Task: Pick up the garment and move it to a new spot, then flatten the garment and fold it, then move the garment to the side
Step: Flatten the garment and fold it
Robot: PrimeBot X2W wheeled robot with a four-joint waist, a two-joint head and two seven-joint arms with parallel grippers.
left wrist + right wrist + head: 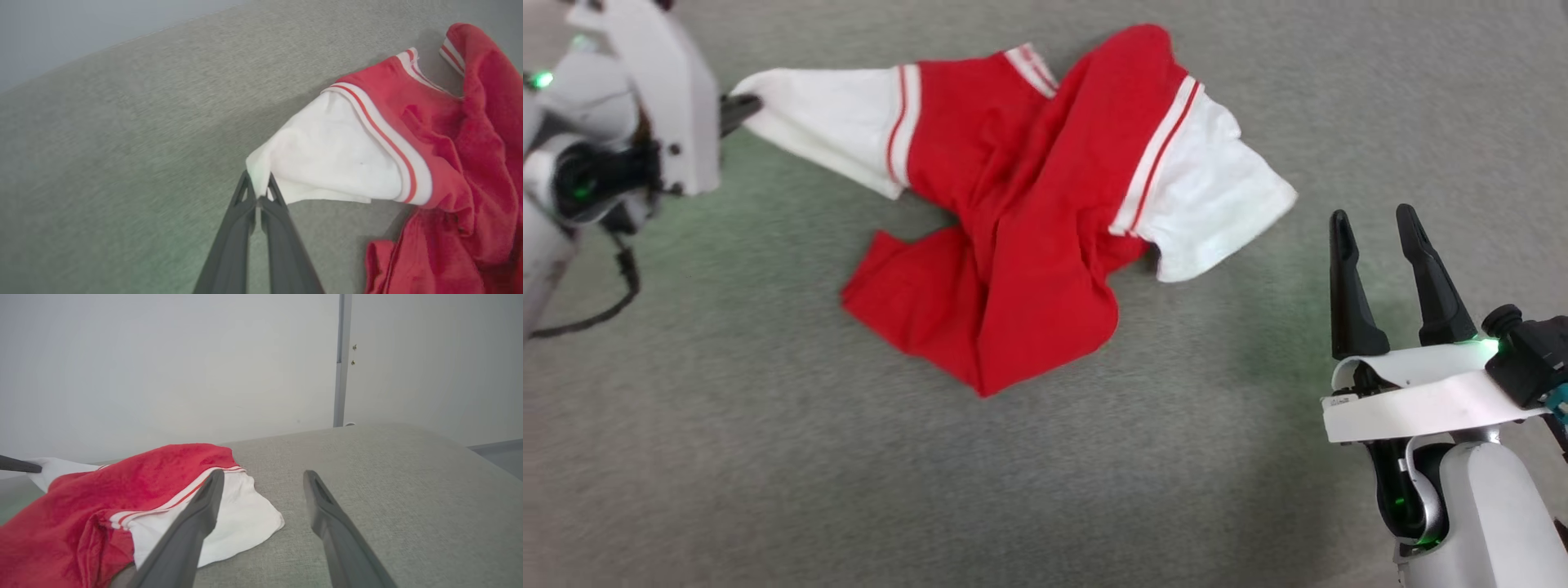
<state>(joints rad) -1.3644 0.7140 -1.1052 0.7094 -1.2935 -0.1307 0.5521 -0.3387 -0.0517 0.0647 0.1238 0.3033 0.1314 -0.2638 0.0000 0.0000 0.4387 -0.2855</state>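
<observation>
While the grey padded surface (768,457) spreads across the whole head view, the garment (1021,220) lies crumpled on its upper middle. The red body is bunched and twisted. Its long axis runs from the upper left of the frame toward the centre right, with a white sleeve at each end. The sleeve at upper left (833,131) is drawn out to a point toward the left edge. The sleeve at centre right (1217,188) lies slack on the surface, cuff turned toward the lower right. No number shows on the red cloth (the folds hide it, or that face is turned down).

At the upper left of the head view the left gripper (739,106) has its two dark fingers pressed together on the very tip of the near sleeve. In the left wrist view a small fold of white cloth sits pinched between the fingertips. At the lower right the right gripper (1374,216) stands with its fingers apart and empty, pointing up the frame and clear of the cloth. In the right wrist view the slack sleeve shows behind its left finger and reaches into the gap between the two.

By my reading the coming move turns on this: the shirt is held at one end only. Its free end lies up and left of the right gripper, the nearer arm to it.
</observation>
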